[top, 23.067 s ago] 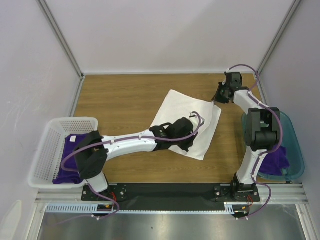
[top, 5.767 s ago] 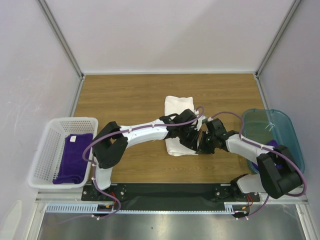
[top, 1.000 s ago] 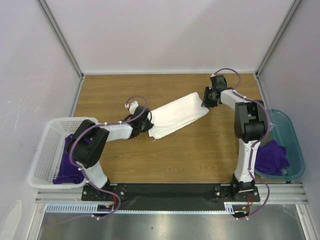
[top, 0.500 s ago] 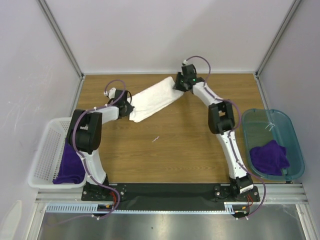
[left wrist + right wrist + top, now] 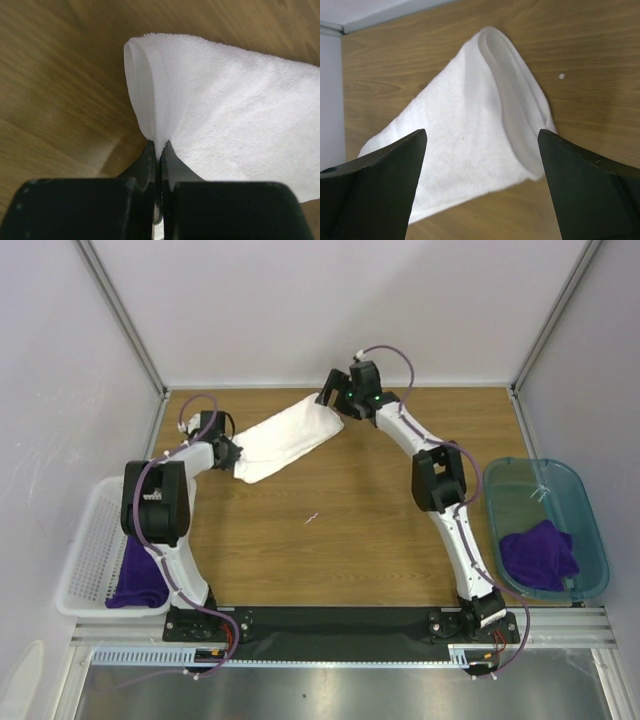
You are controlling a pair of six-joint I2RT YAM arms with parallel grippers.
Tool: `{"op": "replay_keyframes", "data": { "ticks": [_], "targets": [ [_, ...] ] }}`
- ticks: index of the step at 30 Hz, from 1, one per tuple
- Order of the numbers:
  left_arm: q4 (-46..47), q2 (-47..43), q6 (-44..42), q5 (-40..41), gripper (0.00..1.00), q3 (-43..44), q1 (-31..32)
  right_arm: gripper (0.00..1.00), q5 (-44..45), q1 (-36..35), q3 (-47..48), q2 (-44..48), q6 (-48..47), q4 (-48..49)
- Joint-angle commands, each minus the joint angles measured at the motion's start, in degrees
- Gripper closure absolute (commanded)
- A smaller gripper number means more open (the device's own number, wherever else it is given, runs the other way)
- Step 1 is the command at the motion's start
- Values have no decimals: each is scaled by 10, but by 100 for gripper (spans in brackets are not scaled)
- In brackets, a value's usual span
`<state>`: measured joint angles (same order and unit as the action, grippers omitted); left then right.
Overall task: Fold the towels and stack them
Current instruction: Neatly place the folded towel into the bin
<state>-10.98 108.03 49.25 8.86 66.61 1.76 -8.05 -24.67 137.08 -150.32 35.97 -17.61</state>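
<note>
Wooden desk (image 5: pixel 350 540) carries the folded white towel (image 5: pixel 285 437). The left claw (image 5: pixel 159 150) clamps its end, the right claw (image 5: pixel 333 400) gapes. Laying-down step; the left claw likely lets go next.

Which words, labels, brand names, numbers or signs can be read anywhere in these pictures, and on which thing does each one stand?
No text can be read in any view.
The folded white cloth towel is plain; no label shows.
The deep-purple cloth towel in the teal plastic bin shows no tag or print.
The second deep-purple towel in the white perforated plastic basket shows none either.
</note>
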Motion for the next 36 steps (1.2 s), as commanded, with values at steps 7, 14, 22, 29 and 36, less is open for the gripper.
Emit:
{"op": "replay_keyframes", "data": {
  "ticks": [7, 14, 22, 29, 36],
  "targets": [
    [-43, 36, -172, -57, 100, 124, -84, 0, 53, 17, -57, 181, -51, -124],
    [-68, 48, -203, -58, 100, 193, -140, 0, 53, 9, -180, 243, -39, -141],
    [-99, 40, -169, -30, 100, 204, -204, 1, 37, -20, -190, 219, -33, -164],
    [-88, -81, -89, 15, 100, 93, -218, 0, 20, -17, -163, 205, -41, -171],
    [-111, -183, -34, 40, 100, 68, -224, 0, 1, -15, -164, 201, -56, -189]
  ]
}}
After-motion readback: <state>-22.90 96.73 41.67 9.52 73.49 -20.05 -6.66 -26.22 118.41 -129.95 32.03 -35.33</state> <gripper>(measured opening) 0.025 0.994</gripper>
